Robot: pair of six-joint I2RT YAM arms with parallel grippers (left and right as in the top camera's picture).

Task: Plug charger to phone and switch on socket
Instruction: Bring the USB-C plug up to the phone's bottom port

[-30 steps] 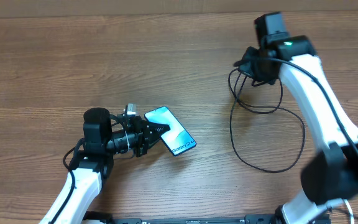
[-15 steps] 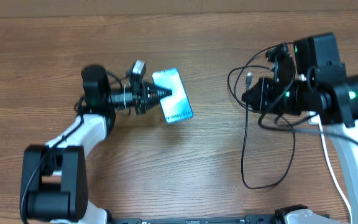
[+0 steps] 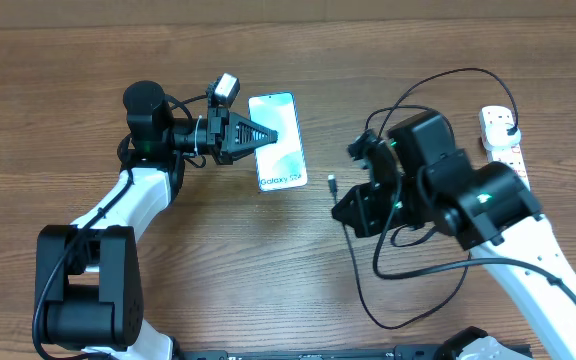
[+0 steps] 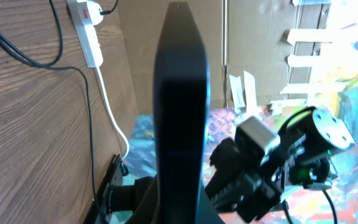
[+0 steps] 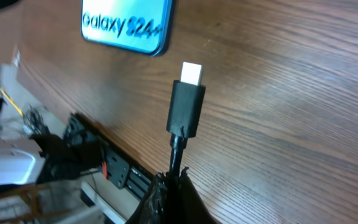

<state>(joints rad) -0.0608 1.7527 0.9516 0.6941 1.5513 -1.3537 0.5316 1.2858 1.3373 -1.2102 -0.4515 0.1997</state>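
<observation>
The charger (image 5: 186, 109) sat in the right end effector (image 5: 168, 190), clamped shut just behind its tip. The tip pointed at the Galaxy end of the phone (image 3: 276, 140), near but apart. The phone's long axis ran away from the robot over the counter (image 3: 268, 270), and the closed left end effector (image 3: 259, 138) pinched its left edge.

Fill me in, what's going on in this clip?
The left claw is shut on the long edge of the phone, screen facing up. The right claw is shut on the charger just behind its connector. The tip points toward the phone's Galaxy end but is apart from it, so nothing is plugged in yet. The white socket lies off to the right, untouched.
</observation>
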